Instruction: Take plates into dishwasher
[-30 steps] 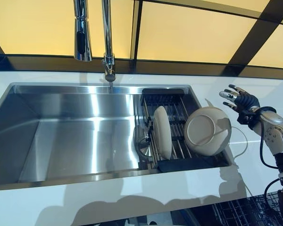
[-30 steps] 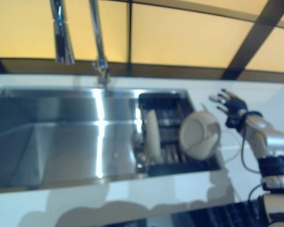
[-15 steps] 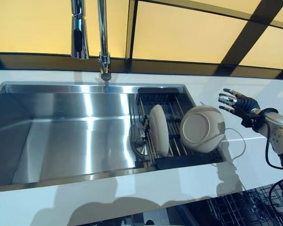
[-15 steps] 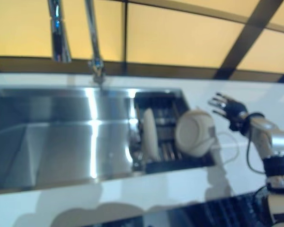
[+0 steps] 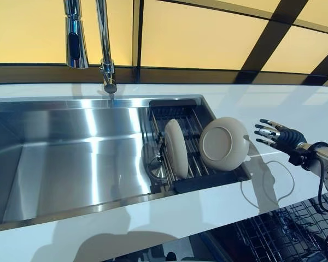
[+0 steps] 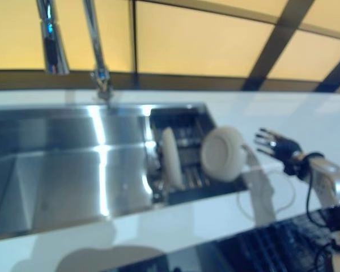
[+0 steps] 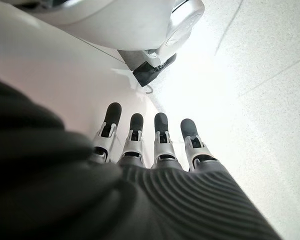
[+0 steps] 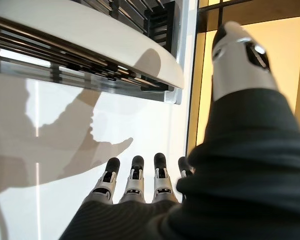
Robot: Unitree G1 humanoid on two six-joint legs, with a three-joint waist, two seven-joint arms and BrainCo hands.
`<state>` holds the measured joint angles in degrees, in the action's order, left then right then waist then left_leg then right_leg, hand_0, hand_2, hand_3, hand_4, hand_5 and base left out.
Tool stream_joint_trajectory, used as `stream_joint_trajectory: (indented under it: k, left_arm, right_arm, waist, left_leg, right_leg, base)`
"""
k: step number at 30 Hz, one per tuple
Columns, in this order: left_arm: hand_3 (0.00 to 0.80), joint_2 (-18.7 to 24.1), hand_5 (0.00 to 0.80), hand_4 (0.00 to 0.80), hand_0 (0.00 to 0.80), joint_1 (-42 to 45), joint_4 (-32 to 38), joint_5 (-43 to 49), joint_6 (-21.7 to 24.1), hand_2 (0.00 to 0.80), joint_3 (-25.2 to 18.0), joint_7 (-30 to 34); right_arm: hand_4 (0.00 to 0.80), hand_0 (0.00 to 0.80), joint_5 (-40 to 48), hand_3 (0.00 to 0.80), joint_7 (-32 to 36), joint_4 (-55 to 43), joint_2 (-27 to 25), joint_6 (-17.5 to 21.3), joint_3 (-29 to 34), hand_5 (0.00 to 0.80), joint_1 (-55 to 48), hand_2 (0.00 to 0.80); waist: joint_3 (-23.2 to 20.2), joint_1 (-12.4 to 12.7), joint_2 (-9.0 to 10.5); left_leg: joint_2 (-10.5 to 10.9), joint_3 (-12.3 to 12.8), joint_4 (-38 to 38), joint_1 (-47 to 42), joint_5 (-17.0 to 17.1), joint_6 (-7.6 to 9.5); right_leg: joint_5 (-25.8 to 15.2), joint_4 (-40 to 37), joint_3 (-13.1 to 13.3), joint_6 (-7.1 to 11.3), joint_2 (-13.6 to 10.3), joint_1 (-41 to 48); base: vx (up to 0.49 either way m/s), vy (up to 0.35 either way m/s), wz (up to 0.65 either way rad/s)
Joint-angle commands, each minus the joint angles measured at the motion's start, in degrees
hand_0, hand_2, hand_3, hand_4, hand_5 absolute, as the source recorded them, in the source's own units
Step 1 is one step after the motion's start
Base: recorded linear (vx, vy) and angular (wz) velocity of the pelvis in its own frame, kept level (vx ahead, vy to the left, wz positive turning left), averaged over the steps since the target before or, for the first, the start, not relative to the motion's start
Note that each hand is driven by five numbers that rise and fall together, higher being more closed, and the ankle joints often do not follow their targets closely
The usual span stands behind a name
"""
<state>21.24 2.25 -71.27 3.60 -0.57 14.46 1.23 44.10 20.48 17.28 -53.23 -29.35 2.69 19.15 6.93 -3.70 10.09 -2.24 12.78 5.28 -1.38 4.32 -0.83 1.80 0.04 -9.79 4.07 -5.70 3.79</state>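
Observation:
Two cream plates stand in a black dish rack (image 5: 206,180) at the sink's right end. One plate (image 5: 175,148) stands on edge; the other plate (image 5: 223,143) leans with its underside facing me. My right hand (image 5: 281,136) hovers open over the white counter just right of the leaning plate, fingers spread toward it, apart from it. Its wrist view shows straight fingers (image 8: 135,181) and that plate's rim (image 8: 90,35) beyond them. My left hand (image 7: 145,145) shows only in its own wrist view, fingers straight, holding nothing.
A steel sink (image 5: 71,158) fills the left, with a tall faucet (image 5: 105,49) behind it. A white counter (image 5: 295,103) runs to the right. The dishwasher's wire rack (image 5: 284,234) lies open below the counter's front edge at lower right.
The camera has turned to the right, shifting the whole scene left. My right hand has moved level over the counter beside the leaning plate, still open.

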Motion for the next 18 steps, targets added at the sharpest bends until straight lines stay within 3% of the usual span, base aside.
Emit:
stream_joint_trajectory:
  k: [1, 18]
  left_arm:
    - [0.0, 2.09, 0.0, 0.0, 0.0, -5.46, -1.31, 0.46, 3.65, 0.0, -1.27, -2.04]
    - [0.0, 2.7, 0.0, 0.0, 0.0, -5.63, -2.42, 1.4, 4.53, 0.0, -1.54, -1.93]
  right_arm:
    - [0.0, 0.0, 0.65, 0.0, 1.05, -1.66, -3.07, 1.86, 2.51, 0.0, 0.41, 0.0]
    - [0.0, 0.0, 3.94, 0.0, 5.39, -4.37, -2.21, 1.74, 2.54, 0.0, -2.32, 0.0]
  waist:
    - [-3.59, 1.25, 0.01]
    - [-3.24, 0.68, 0.47]
  left_leg:
    - [-1.29, 0.74, -0.28, -2.64, -4.03, 0.2]
    - [-1.46, 0.92, -0.28, -2.91, -4.24, 0.4]
  right_leg:
    - [-6.99, 3.98, -0.23, 5.43, -3.68, -2.45]
    - [-7.06, 5.42, 0.3, 5.62, -3.38, -3.15]
  base:
    - [0.007, -0.02, -0.03]
    - [0.004, -0.006, -0.02]
